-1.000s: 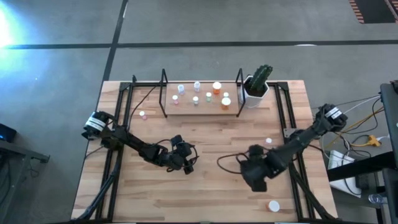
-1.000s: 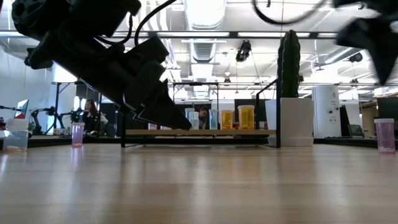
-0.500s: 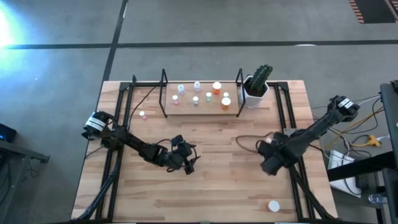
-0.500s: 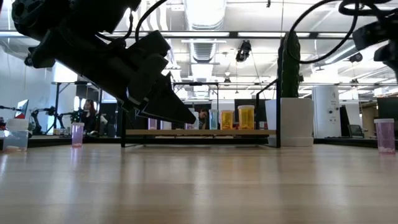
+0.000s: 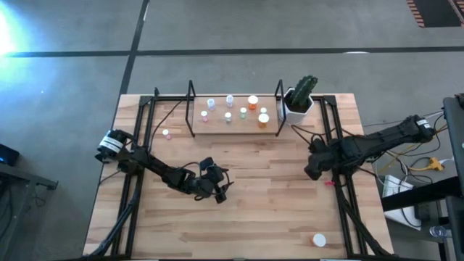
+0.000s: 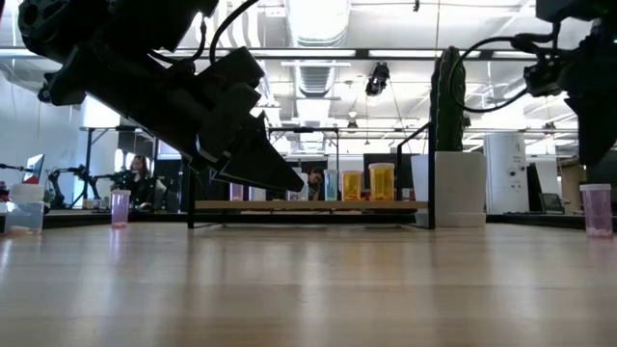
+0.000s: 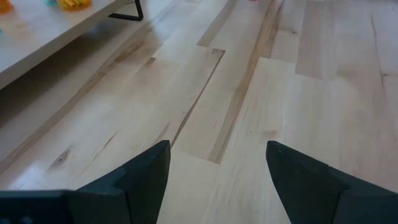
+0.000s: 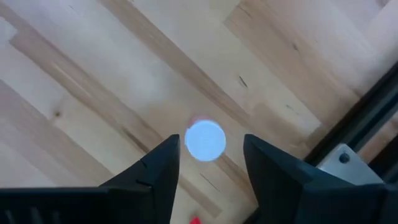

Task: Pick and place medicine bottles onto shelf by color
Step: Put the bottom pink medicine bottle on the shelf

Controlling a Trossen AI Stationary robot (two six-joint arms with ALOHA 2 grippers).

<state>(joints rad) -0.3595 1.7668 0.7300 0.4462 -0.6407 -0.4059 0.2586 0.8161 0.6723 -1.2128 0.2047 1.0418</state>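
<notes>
The light-wood shelf (image 5: 217, 123) stands at the table's far middle and carries several white-capped bottles, two of them orange (image 5: 253, 102). A pink bottle (image 8: 206, 140) with a white cap stands upright on the table at the right; it also shows in the low view (image 6: 597, 209). My right gripper (image 8: 211, 138) hangs above it, open, with a finger showing on either side of the cap, and hides it in the high view (image 5: 313, 165). My left gripper (image 5: 217, 190) is open and empty, low over the table's middle left (image 7: 217, 146). Another pink bottle (image 5: 166, 133) stands left of the shelf.
A white pot with a green cactus (image 5: 299, 100) stands right of the shelf. One more white-capped bottle (image 5: 319, 239) stands near the front right corner. Black rails (image 5: 339, 145) run along both table sides. A small red thing (image 5: 330, 183) lies by the right rail.
My right gripper has swung from the table's near middle toward the far and right edges and now stands over the pink bottle at the right. The bottle has not moved.
</notes>
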